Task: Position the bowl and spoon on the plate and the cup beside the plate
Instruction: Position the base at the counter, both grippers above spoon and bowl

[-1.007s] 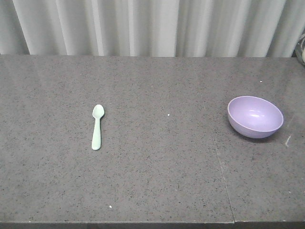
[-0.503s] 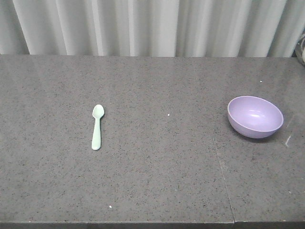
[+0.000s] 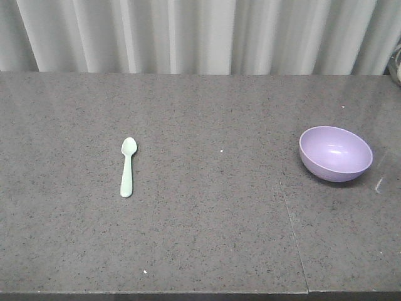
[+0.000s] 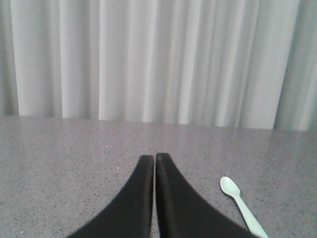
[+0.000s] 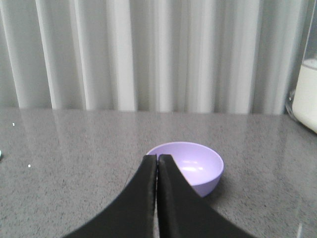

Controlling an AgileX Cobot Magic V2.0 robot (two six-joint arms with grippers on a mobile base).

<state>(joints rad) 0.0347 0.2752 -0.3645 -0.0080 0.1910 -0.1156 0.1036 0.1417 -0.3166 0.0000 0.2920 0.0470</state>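
A pale mint-green spoon [image 3: 128, 165] lies flat on the grey stone table, left of centre, head pointing away. A lavender bowl [image 3: 335, 153] stands upright and empty at the right. In the left wrist view my left gripper [image 4: 154, 157] is shut with nothing in it, and the spoon [image 4: 241, 204] lies to its right. In the right wrist view my right gripper [image 5: 157, 157] is shut and empty, with the bowl [image 5: 193, 166] just beyond its tips. The plate and the cup are out of view. Neither gripper shows in the front view.
A pleated white curtain [image 3: 200, 34] hangs behind the table's far edge. A seam [image 3: 291, 232] runs across the tabletop at the right. A pale container [image 5: 306, 94] stands at the far right edge of the table.
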